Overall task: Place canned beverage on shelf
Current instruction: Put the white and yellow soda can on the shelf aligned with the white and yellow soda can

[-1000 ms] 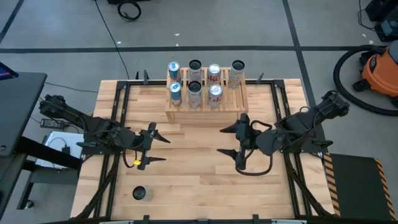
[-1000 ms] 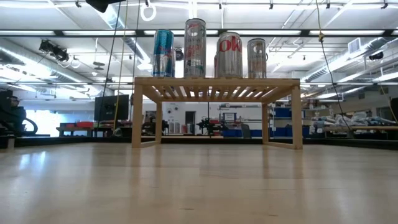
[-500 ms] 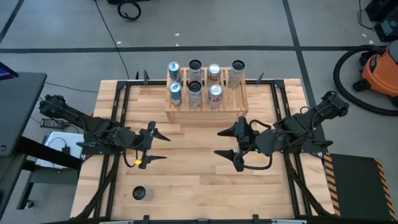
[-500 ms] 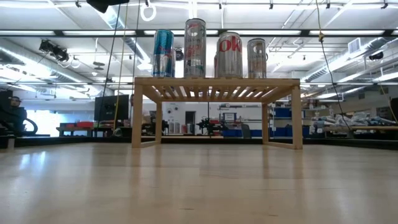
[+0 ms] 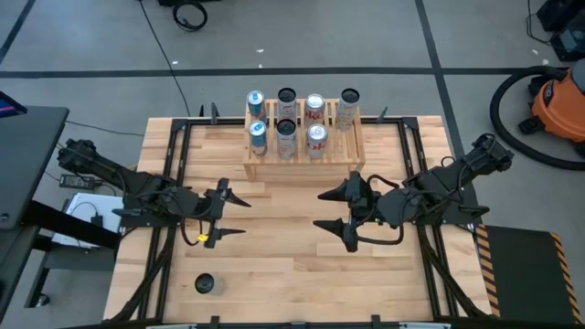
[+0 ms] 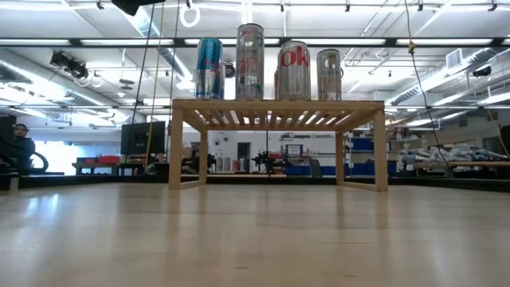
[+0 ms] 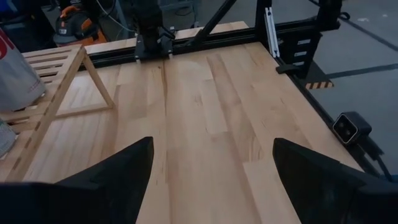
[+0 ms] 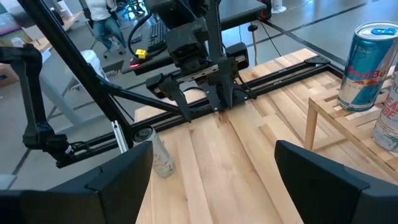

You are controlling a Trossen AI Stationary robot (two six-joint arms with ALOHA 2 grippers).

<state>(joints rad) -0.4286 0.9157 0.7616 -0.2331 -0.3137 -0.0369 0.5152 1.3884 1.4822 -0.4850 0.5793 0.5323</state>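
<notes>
The light-wood shelf stands at the table's far middle, with several cans upright on its slatted top. One more can stands alone on the table near the front left corner; in the right wrist view it shows pale. My left gripper hovers open at the left centre, well short of that can. My right gripper hovers open in front of the shelf. Neither has anything between its fingers.
Black rails run along the table's left, right and far sides. A Red Bull can stands at the shelf's left end. Bare planks lie between the two grippers and toward the front edge. An orange vacuum sits on the floor at the right.
My right gripper has rolled a little about its own pointing line while staying in place and open; its fingertips now sit slightly more toward the table's left.
</notes>
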